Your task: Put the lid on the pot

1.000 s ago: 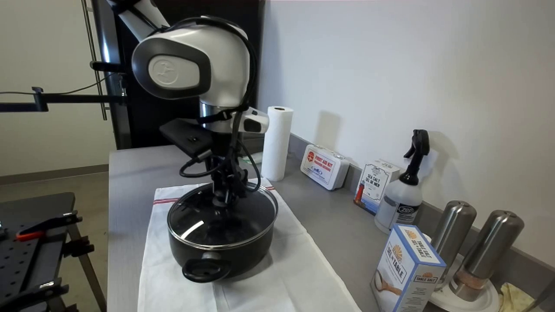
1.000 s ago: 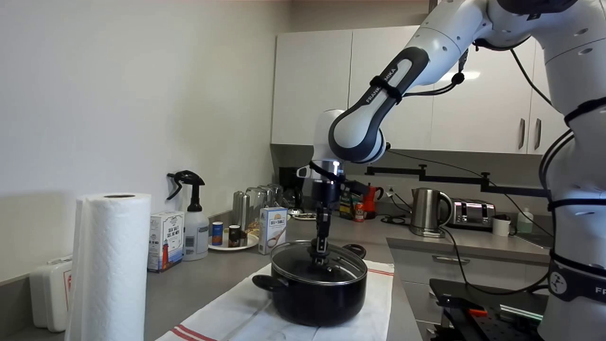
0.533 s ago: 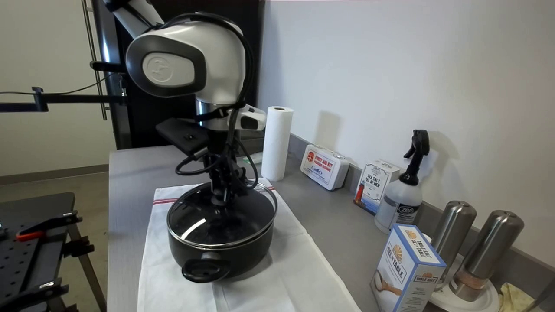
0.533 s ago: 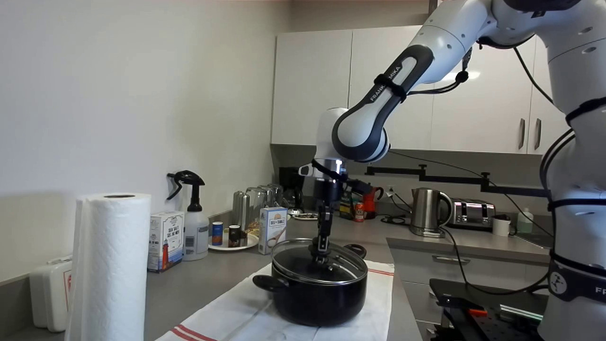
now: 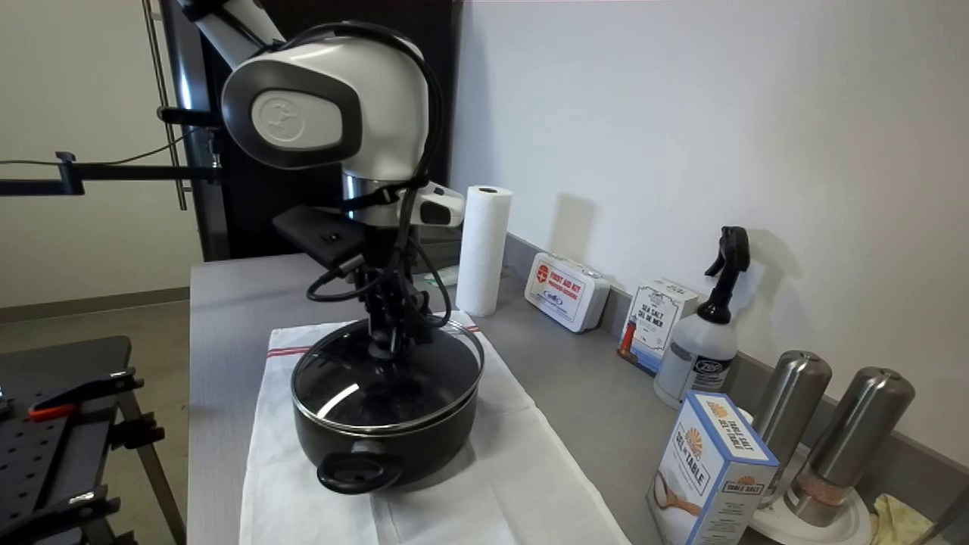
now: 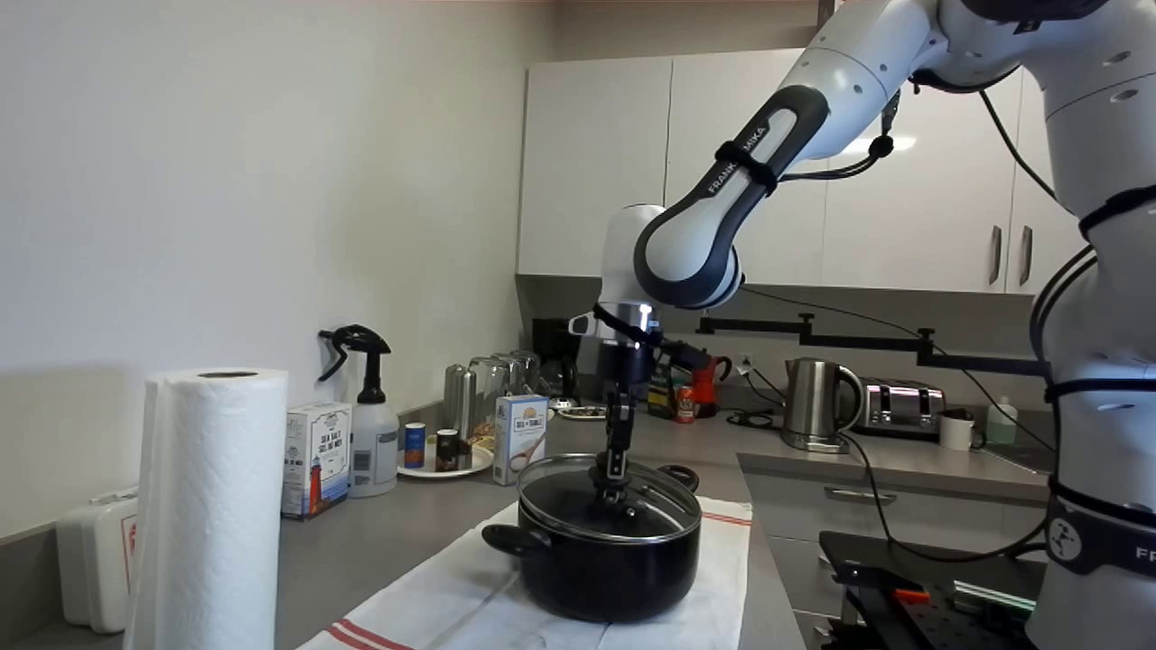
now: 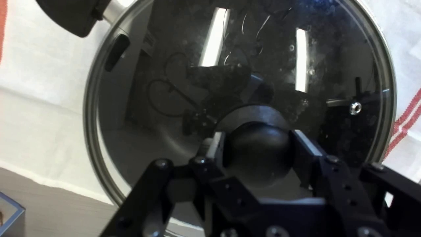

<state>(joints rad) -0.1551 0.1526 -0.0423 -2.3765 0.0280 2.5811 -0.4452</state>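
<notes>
Wrist view: my gripper (image 7: 260, 144) pinches the black knob (image 7: 258, 156) of the glass lid (image 7: 230, 89), which lies over the black cooking pot (image 6: 612, 576) but seems to overhang towards the table salt box (image 5: 708, 473); I judge it wants easing the other way before release.

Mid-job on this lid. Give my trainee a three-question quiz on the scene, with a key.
1. Multiple choice: in the wrist view, what sits between the fingers? A: a side handle. B: the knob of the lid. C: a table salt box.
2. True or false: the pot stands on the bare countertop.
3. Short answer: in an exterior view, what stands between the first aid kit and the spray bottle?
Key: 1. B. 2. False; it stands on a white cloth. 3. The sea salt box.
</notes>
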